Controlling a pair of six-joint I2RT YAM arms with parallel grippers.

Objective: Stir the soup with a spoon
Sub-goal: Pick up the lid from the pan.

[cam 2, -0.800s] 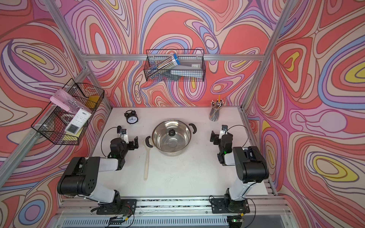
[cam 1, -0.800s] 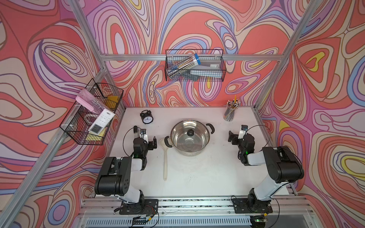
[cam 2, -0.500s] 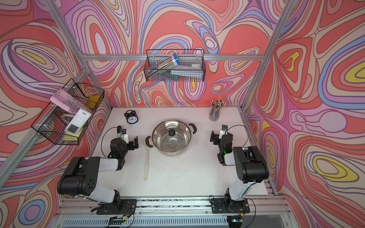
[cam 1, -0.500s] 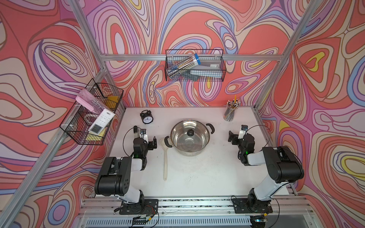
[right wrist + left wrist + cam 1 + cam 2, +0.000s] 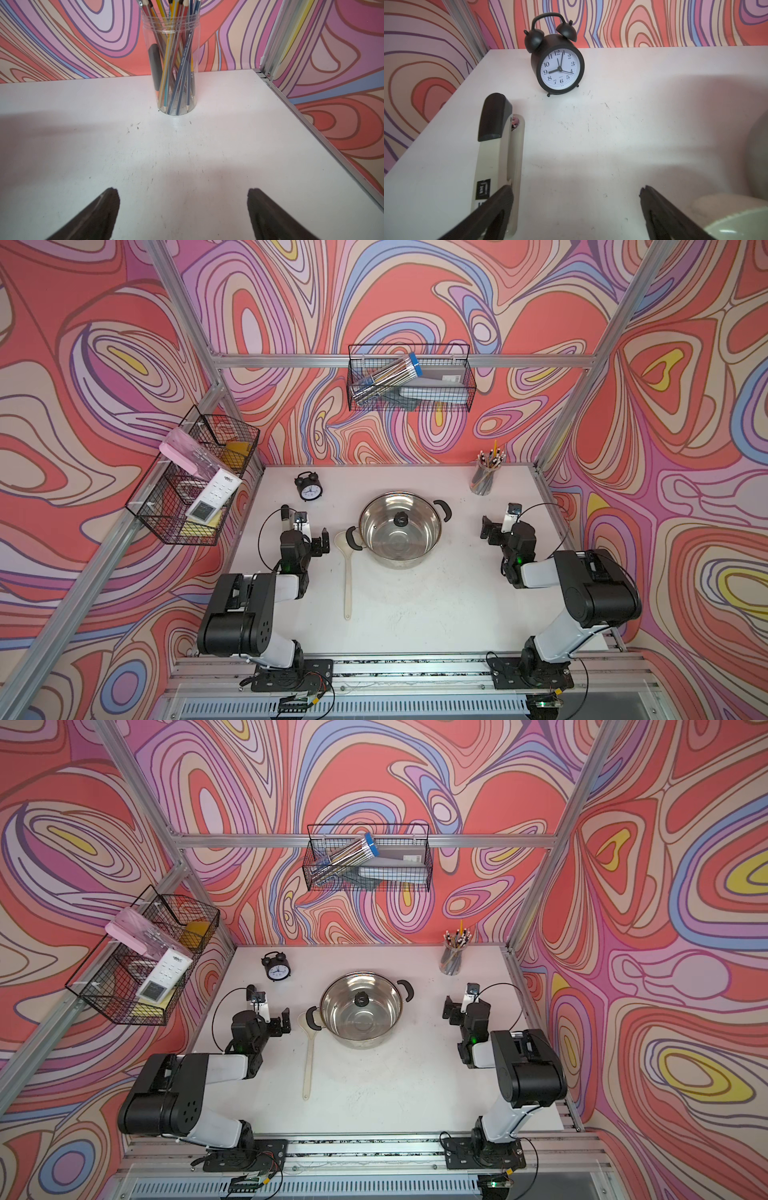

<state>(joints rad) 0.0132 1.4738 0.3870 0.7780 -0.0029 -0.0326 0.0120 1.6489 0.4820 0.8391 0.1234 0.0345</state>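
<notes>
Spoon (image 5: pixel 347 572): cream plastic ladle lying flat on the scuffed white table (image 5: pixel 415 614). Slim handle points toward the robot. Round bowl sits by the black side handle of the shiny steel pot (image 5: pixel 428 531); contact unclear. Left gripper (image 5: pixel 575 207): fingers spread wide, empty, just beside the bowl. Right gripper (image 5: pixel 182 207): spread wide, empty, facing a clear pencil jar (image 5: pixel 176 72).

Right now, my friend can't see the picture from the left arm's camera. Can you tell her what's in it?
The left gripper hangs open over a white table, holding nothing. A black alarm clock stands ahead by the swirly wall, a stapler lies next to one finger, and the bowl of the cream spoon peeks in past the other.
</notes>
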